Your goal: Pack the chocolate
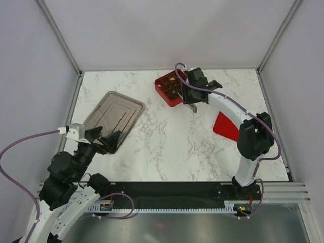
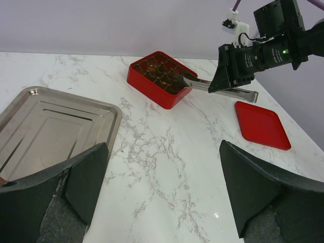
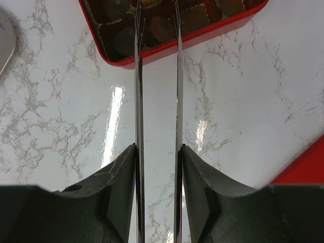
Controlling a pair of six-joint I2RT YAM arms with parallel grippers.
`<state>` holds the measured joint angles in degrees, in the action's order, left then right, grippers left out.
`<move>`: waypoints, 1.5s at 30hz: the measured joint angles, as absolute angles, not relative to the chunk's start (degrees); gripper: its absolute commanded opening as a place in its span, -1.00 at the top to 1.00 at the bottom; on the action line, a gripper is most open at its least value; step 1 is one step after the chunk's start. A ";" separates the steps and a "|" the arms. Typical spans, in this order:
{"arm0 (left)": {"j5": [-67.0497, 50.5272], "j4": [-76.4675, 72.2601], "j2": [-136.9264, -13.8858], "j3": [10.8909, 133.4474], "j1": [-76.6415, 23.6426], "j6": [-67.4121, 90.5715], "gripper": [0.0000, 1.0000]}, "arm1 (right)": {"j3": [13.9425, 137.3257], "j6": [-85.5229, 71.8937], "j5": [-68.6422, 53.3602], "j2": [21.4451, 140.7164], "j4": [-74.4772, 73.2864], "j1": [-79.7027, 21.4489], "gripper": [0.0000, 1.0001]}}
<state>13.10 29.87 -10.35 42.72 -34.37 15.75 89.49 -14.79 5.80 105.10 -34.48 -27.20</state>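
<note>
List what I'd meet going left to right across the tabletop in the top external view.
metal tray → red chocolate box → right gripper holding the tongs → red lid

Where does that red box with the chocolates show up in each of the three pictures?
Top external: red box, far centre of the table.
Left wrist: box upper centre, tongs reaching into it.
Right wrist: box along the top edge.
Shared landmark: flat red lid, to the box's right everywhere.
</note>
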 measured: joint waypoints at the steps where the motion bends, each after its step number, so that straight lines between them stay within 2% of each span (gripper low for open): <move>1: 13.10 29.85 -10.35 42.72 -34.37 15.75 -0.99 | 89.89 -14.79 5.54 105.06 -34.48 -27.20 0.07; 9: 12.93 29.87 -10.90 42.72 -34.37 15.75 -0.99 | 90.39 -13.76 3.31 103.74 -32.12 -29.91 0.11; 17: 12.93 29.87 -10.90 42.72 -34.37 15.75 -0.99 | 91.61 -12.21 2.76 104.86 -25.96 -42.22 0.15; 23: 12.93 29.85 -10.87 42.72 -34.37 15.75 -0.99 | 91.96 -9.50 0.64 108.20 -16.10 -49.93 0.15; 30: 12.93 29.85 -10.70 42.72 -34.37 15.75 -0.99 | 93.58 -7.55 -7.66 115.72 -6.79 -52.99 0.06; 33: 12.91 29.82 -10.66 42.72 -34.37 15.75 -0.99 | 94.56 -7.01 -10.48 119.26 -5.21 -53.76 0.04; 37: 12.88 29.82 -10.66 42.72 -34.37 15.73 -0.99 | 95.39 -6.09 -14.68 122.67 -2.79 -54.96 -0.09; 45: 12.88 29.82 -9.98 42.72 -34.37 15.73 -0.99 | 97.43 -4.58 -18.57 126.65 -0.36 -56.95 -0.18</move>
<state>12.88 29.82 -9.98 42.72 -34.37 15.73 97.43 -4.58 -18.57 126.65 -0.36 -56.95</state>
